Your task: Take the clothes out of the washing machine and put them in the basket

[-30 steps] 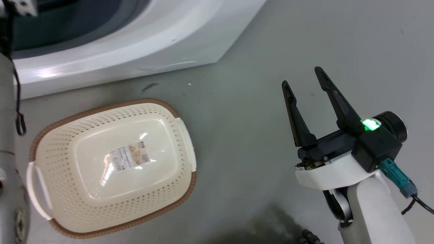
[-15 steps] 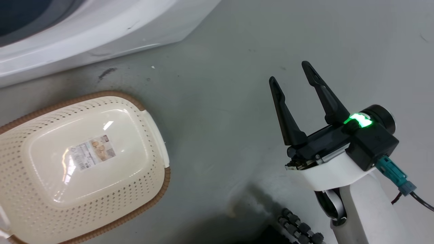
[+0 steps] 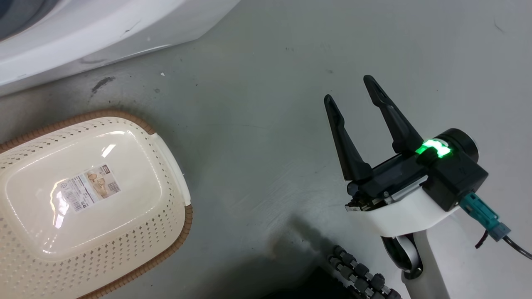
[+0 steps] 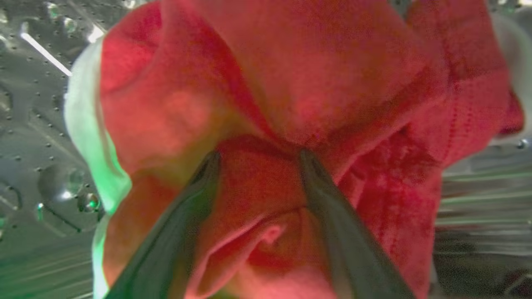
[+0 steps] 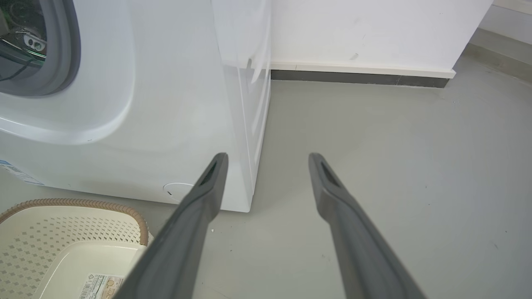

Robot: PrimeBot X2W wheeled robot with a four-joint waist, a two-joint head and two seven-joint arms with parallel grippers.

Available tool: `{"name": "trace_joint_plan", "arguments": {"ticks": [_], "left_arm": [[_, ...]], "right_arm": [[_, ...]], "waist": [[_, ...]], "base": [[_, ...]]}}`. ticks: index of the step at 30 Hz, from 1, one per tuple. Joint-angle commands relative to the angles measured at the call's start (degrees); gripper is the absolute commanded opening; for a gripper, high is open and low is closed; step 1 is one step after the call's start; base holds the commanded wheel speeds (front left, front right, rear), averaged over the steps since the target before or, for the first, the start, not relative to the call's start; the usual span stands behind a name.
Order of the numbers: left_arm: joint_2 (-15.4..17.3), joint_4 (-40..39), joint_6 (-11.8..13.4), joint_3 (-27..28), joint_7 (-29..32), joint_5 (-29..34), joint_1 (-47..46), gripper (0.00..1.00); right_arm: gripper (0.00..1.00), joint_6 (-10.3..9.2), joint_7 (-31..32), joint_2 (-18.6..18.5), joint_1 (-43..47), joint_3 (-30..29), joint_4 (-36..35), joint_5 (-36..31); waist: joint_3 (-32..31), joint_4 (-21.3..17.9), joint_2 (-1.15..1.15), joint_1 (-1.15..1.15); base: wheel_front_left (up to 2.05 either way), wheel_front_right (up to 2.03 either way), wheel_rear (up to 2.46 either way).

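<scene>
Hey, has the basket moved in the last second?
No, it seems. The basket slides left in the head view, but so do the dark floor scuff and the washing machine; it sits just below that scuff, so the camera moved.

Reads as a bare laundry corner, utility room or test space more than a lived-in home. Shown by a white front-loading washing machine (image 5: 174, 124) standing ahead and to the left of the right gripper (image 5: 268, 155), with a perforated plastic basket (image 5: 50, 236) low on the gripper's left, just in front of the machine. Backed up by a smooth grey floor (image 5: 395, 158), scuffed and stained under and beyond the fingers, and a plain white wall (image 5: 353, 29) with dark skirting (image 5: 357, 77) far ahead, past the fingertips.
</scene>
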Motion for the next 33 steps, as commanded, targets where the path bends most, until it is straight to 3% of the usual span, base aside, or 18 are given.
{"name": "trace_joint_plan", "arguments": {"ticks": [1,5,11,16,22,26,33], "left_arm": [[0.49,-1.69,1.29,0.71,0.55,-0.41,1.25,0.0],[0.97,-4.55,2.49,1.34,1.12,-0.98,2.81,0.0],[1.63,-10.75,4.64,2.07,-2.84,-1.56,5.68,0.0],[-0.12,-13.85,8.22,4.51,-13.66,-4.19,11.14,0.0],[-3.79,-11.59,10.36,7.0,-25.64,-8.07,18.55,0.0],[-6.55,-8.11,10.53,8.65,-33.77,-10.94,23.82,0.0],[-10.4,-0.35,8.32,10.25,-44.17,-15.2,30.89,0.0]], "right_arm": [[1.0,-0.04,-0.14,0.2,-0.58,0.27,-0.28,0.61],[1.0,-0.04,-0.14,0.2,-0.93,0.43,-0.38,0.74],[1.0,-0.04,-0.14,0.19,-0.97,0.53,0.09,0.86],[1.0,-0.04,-0.14,0.18,-0.05,-0.5,0.89,0.34],[1.0,-0.04,-0.13,0.16,2.17,-2.15,2.39,-0.58],[1.0,-0.04,-0.12,0.15,4.38,-2.95,4.0,-1.55],[1.0,-0.04,0.24,0.14,8.99,-4.91,6.23,-2.98]], "waist": [[0.13,-0.12,0.0,-0.01],[0.18,-0.27,0.0,-0.01],[-0.64,-0.31,0.0,-0.01],[-3.8,0.07,0.0,-0.01],[-9.77,1.26,0.0,-0.01],[-15.4,2.13,0.0,-0.01],[-25.17,4.07,0.0,-0.01]], "base": [[0.0,0.0,0.0],[0.0,0.0,0.0],[0.0,0.0,0.0],[0.0,0.0,0.0],[0.0,0.0,0.0],[0.0,0.0,0.0],[0.0,0.0,0.0]]}}
